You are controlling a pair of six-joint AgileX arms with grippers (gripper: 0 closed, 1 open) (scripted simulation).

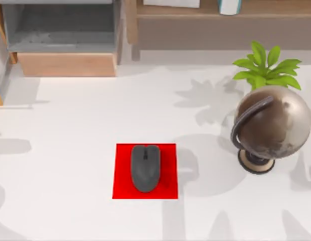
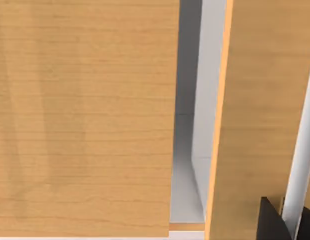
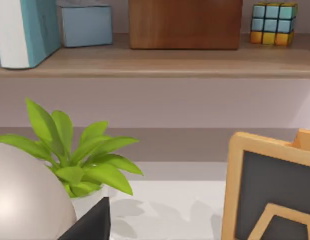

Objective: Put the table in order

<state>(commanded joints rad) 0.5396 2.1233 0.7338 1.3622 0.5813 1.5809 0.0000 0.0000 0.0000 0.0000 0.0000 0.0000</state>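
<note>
Centred on small red square mat (image 1: pixel 145 171), mid wide matte white counter (image 1: pixel 70 150): dark grey computer mouse (image 1: pixel 145 167), long axis near-to-far. Far left of mat, open grey drawer (image 1: pixel 60 30). Left hand (image 2: pixel 275 225) likely nearer; grip of left hand and right hand (image 3: pixel 92 225): cannot tell.

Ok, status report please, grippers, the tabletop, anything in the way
Gripper fingers unreadable on both arms. Large matte white tabletop holds dark grey computer mouse on small red square mat. Brown metallic globe and green leafy plant at right.
</note>
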